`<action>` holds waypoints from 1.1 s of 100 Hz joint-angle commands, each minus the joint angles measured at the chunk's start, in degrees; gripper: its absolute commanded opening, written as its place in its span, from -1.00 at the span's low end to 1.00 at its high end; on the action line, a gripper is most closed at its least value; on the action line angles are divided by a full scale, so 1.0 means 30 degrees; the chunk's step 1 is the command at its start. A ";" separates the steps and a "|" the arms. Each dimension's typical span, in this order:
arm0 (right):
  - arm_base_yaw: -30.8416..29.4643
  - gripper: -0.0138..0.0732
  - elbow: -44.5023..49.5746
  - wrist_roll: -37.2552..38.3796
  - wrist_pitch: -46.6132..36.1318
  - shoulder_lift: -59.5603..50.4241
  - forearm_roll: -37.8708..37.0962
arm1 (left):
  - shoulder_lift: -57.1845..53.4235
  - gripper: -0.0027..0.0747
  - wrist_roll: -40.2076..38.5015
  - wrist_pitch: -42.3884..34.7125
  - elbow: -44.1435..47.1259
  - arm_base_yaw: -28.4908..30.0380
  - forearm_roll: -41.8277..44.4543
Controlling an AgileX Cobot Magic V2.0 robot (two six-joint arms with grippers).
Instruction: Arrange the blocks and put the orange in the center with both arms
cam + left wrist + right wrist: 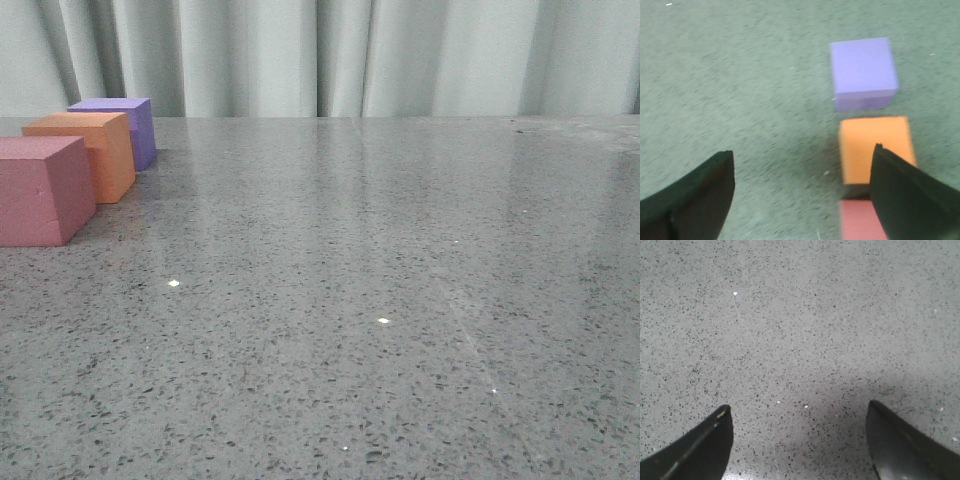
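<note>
Three foam cubes stand in a row at the table's far left in the front view: the pink cube (40, 190) nearest, the orange cube (88, 152) in the middle, the purple cube (125, 125) farthest. No gripper shows in the front view. In the left wrist view my left gripper (802, 160) is open and empty above bare table, beside the row: purple cube (862, 70), orange cube (860, 147), pink cube (857, 220). One finger (905, 200) overlaps the orange and pink cubes. My right gripper (797, 412) is open and empty over bare tabletop.
The dark grey speckled stone tabletop (380, 300) stretches to the right of the cubes. A pale curtain (350, 55) hangs behind the table's far edge.
</note>
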 commanded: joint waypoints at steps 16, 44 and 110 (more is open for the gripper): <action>-0.0105 0.58 -0.0440 -0.0158 -0.0837 -0.0009 -0.0257 | -0.4456 0.45 0.0025 -0.2093 0.3823 0.1909 0.0160; -0.0105 0.58 -0.0440 -0.0158 -0.0858 -0.0009 -0.0235 | -0.9289 0.45 0.0189 -0.2577 0.7724 0.2495 -0.1943; -0.0105 0.58 -0.0440 -0.0158 -0.0870 -0.0009 0.0629 | -1.6475 0.45 0.0509 -0.2296 1.4485 0.2495 -0.3370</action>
